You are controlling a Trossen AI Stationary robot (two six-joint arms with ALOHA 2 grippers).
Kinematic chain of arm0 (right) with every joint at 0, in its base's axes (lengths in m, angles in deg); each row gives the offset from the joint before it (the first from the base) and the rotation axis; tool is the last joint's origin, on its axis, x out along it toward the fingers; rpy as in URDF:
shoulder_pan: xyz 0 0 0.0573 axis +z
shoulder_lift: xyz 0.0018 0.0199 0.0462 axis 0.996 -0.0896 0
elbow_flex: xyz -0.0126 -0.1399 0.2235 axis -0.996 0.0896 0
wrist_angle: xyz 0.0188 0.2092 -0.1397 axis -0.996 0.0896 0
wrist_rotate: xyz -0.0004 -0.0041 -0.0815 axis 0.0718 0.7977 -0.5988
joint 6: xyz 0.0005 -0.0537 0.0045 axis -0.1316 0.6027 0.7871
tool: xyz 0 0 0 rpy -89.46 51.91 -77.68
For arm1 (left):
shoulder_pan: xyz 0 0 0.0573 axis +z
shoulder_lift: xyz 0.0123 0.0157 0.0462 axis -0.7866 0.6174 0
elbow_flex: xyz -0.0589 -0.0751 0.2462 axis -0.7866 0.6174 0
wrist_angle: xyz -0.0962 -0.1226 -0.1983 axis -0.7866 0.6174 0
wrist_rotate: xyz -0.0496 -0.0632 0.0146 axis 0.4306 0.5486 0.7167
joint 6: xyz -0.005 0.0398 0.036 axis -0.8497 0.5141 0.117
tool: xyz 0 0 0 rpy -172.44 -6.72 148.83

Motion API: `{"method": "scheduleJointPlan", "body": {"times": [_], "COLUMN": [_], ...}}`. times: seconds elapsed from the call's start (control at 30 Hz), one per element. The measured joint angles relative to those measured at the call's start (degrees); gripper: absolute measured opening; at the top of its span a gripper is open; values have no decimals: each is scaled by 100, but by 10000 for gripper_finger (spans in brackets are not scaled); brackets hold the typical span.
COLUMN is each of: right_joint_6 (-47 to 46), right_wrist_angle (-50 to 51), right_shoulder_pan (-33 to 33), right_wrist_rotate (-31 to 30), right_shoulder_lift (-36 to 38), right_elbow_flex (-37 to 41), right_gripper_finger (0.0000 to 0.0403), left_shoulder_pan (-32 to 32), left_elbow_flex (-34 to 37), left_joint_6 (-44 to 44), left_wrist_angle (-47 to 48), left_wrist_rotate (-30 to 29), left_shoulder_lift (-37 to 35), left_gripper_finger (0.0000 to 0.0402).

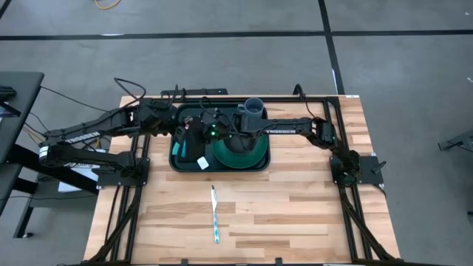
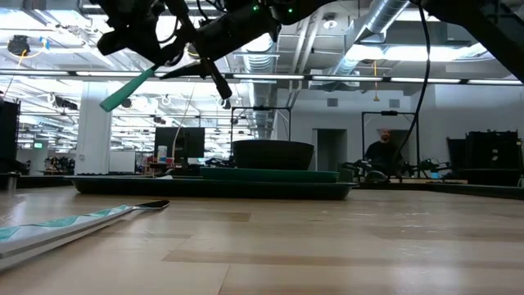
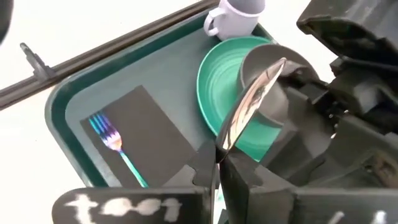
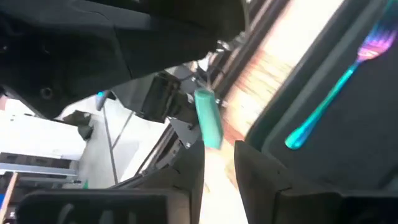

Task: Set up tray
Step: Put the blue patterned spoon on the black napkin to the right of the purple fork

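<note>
The dark green tray (image 1: 219,167) lies at the table's far middle. It carries a green plate (image 3: 217,81) with a dark bowl (image 3: 277,109), a grey mug (image 3: 239,15) and a black napkin (image 3: 146,127) with a fork (image 3: 112,140). My left gripper (image 3: 217,165) hovers above the tray, shut on a spoon (image 3: 252,102) with a teal handle (image 2: 123,94). My right gripper (image 4: 219,162) is open and faces it closely from the right, level with the spoon's handle. My left gripper pinches the spoon between its two fingers at the metal neck (image 3: 225,144), coming slanted down from the table's left. The spoon is lifted clear above the tray. Its shiny metal end is at the left gripper, and its teal handle (image 4: 208,118) reaches toward the right gripper.
A teal-handled knife (image 1: 214,214) lies on the bare wood nearer the front edge, also low at the left in the low view (image 2: 74,221). Black frame rails (image 1: 222,96) run along the table's far edge and sides. A person (image 2: 383,152) stands in the room beyond.
</note>
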Motion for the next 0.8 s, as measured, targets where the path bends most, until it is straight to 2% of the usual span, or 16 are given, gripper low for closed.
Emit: {"method": "scheduleJointPlan", "body": {"times": [0.13, 0.3, 0.4, 0.53, 0.67, 0.8], "right_joint_6": [-45, -150, 38, 564, 1129, 1407], "right_wrist_angle": [203, 676, 1127, 1964, 2875, 3678], "right_shoulder_pan": [-50, -133, -61, 84, 238, 374], "right_wrist_rotate": [133, 928, 1033, 660, 106, -163], "right_shoulder_lift": [4, 27, 166, 648, 1221, 1801], "right_elbow_flex": [-5, -14, -16, -18, -14, -13], "right_gripper_finger": [113, 163, 179, 180, 167, 152], "left_shoulder_pan": [-2, 165, 396, 834, 1335, 1887], "left_elbow_flex": [7, 15, 20, 90, 384, 831], "left_joint_6": [0, 48, 51, 190, 196, -20], "left_wrist_angle": [26, 144, 258, 281, -261, -699], "left_wrist_rotate": [-93, -47, 91, 619, 1279, 1965], "left_shoulder_lift": [5, 76, 199, 250, 248, 248], "left_gripper_finger": [2, 1, 1, 1, 0, 0]}}
